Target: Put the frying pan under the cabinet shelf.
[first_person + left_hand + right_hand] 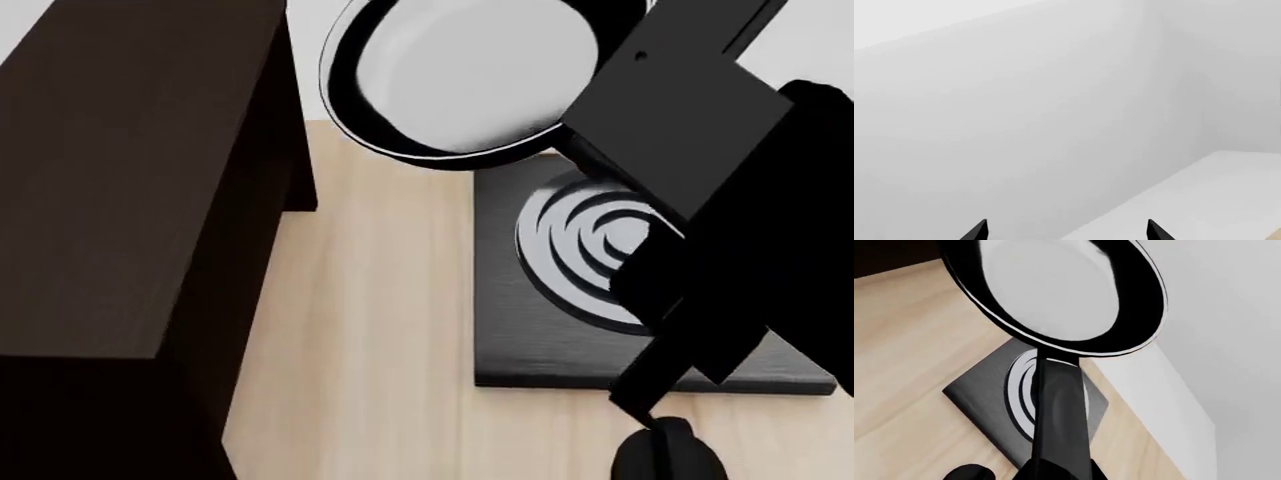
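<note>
The frying pan (461,70) hangs in the air, tilted, its grey inside facing the head camera, above the far edge of the wooden table (374,330). My right gripper (1057,472) is shut on the end of its long black handle (1061,410); the right wrist view looks along that handle to the pan (1061,290). The dark brown cabinet shelf (120,180) stands at the left, apart from the pan. My left gripper (1067,231) is open with nothing between its fingertips (979,231), and it faces a white wall.
A square black plate with concentric rings (561,330) lies on the table below the pan and my right arm (721,220). A small black rounded object (667,455) sits near the front. Bare wood lies between cabinet and plate.
</note>
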